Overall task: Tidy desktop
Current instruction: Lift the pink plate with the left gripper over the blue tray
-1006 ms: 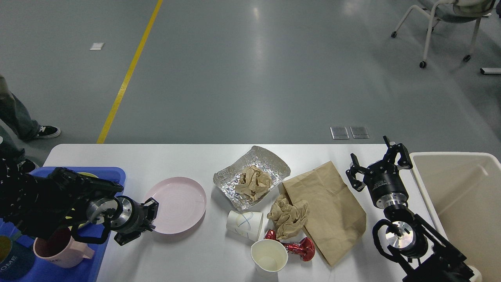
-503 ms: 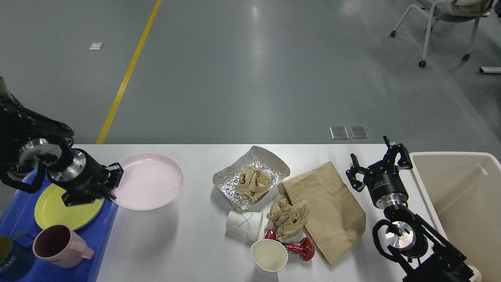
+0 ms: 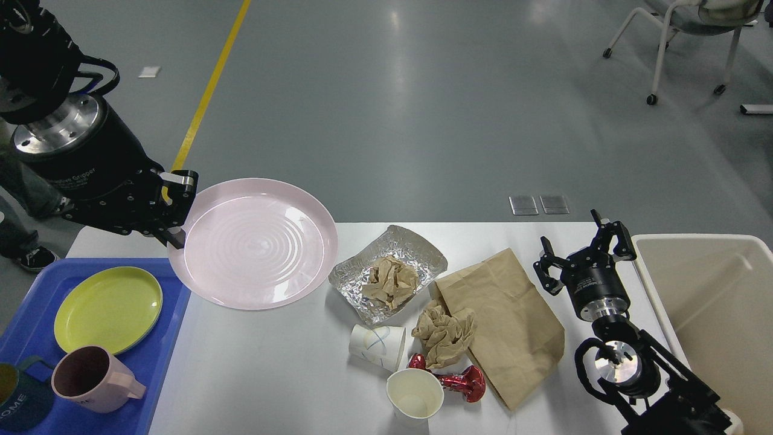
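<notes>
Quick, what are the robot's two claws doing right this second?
Left gripper: closed on the rim of the pink plate, holding it up above the desktop.
Right gripper: open and holding nothing.

tray [image 3: 172,338] left on desktop [image 3: 272,374], bin [image 3: 658,296] right; foil [image 3: 416,251], bag [image 3: 513,326], cups [image 3: 378,345] between.

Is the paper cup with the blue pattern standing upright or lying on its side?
Lying on its side. The patterned paper cup shows its whole side wall along the desktop, while the plain white cup beside it stands with its mouth up.
</notes>
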`<control>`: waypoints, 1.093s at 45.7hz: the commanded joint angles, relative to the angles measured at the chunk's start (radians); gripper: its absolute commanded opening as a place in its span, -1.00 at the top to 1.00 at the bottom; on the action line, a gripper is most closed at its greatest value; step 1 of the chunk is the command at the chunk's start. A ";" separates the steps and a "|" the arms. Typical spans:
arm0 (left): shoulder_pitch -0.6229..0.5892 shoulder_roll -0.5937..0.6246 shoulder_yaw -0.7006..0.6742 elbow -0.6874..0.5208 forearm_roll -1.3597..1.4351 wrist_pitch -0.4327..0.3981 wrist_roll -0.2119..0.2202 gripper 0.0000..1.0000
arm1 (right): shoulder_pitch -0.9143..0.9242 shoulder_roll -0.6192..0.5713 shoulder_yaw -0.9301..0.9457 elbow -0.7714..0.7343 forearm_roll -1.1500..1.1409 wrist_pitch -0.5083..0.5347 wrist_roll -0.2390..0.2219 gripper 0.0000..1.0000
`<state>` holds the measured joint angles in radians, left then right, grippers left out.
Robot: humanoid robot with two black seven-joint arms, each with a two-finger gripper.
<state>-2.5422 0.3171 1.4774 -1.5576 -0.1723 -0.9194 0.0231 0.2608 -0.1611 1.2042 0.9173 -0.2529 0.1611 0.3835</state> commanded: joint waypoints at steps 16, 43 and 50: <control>0.028 0.026 0.099 0.135 0.007 -0.012 -0.046 1.00 | 0.000 0.000 0.000 0.000 0.000 0.000 0.000 -1.00; 0.784 0.416 -0.034 0.827 0.005 -0.013 0.026 1.00 | 0.000 0.000 0.000 0.000 0.000 0.000 0.000 -1.00; 0.997 0.450 -0.186 0.994 0.007 -0.012 0.055 1.00 | 0.000 0.000 0.000 0.000 0.000 0.000 0.000 -1.00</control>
<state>-1.6855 0.7492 1.3919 -0.6711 -0.1669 -0.9320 0.0549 0.2607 -0.1611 1.2041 0.9173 -0.2531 0.1611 0.3835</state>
